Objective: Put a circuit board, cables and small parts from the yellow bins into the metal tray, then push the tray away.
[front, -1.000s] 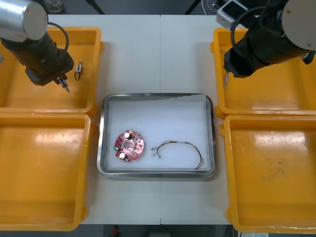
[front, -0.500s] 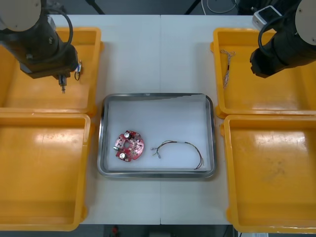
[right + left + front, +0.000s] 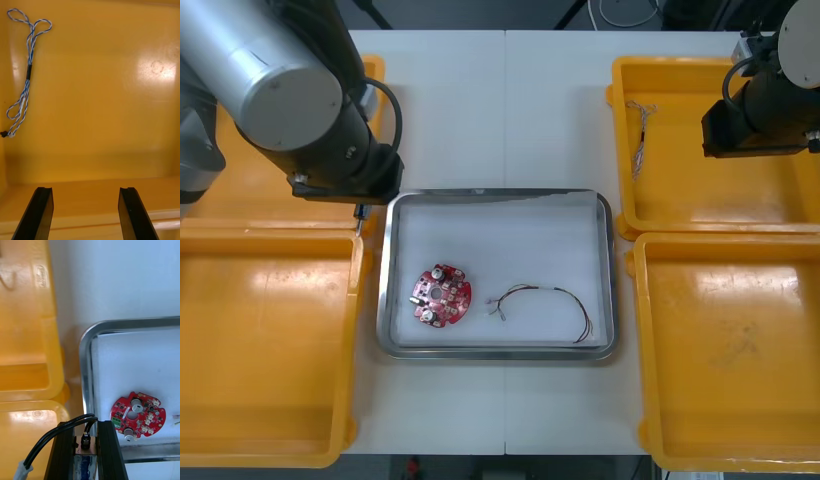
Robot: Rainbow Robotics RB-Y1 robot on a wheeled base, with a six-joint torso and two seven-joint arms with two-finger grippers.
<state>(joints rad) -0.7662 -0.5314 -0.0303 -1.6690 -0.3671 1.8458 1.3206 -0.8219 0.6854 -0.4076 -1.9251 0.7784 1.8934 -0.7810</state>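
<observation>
The left arm (image 3: 280,90) hides much of the upper-left yellow bin (image 3: 250,205). The black-wired part (image 3: 86,440) in the left tool (image 3: 86,425) is too small to identify.

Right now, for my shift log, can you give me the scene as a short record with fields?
left tool: shut on a small black-wired part, just outside the metal tray's left rim
right tool: open, above the far right yellow bin
in that bin: twisted blue and white cable
in the tray: red circuit board, dark cable beside it, apart
</observation>
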